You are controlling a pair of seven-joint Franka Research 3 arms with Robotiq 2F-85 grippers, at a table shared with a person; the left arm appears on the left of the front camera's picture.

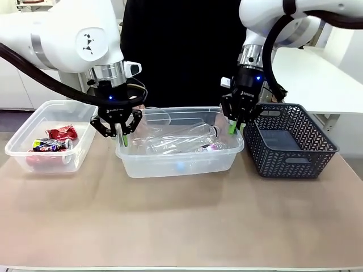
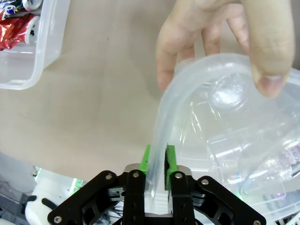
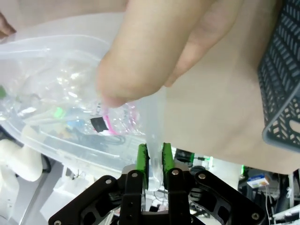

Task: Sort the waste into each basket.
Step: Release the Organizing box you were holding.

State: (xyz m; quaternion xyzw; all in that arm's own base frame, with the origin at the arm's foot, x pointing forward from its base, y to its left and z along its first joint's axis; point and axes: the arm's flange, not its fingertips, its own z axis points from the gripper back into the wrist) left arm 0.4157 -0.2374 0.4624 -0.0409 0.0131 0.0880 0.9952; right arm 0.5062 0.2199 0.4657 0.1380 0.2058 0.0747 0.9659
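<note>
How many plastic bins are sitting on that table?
3. A clear tub at the left holds red cans and wrappers; a clear tub in the middle holds bottles and cups; a dark lattice basket stands at the right. None seems hidden.

The tubs (image 1: 178, 156) are clear, glossy plastic, like the crumpled bottles (image 1: 187, 136) inside. The cans (image 1: 61, 134) look like shiny crinkled metal. The basket (image 1: 290, 141) is matt plastic lattice; the surface (image 1: 181, 221) is smooth and matt.
</note>
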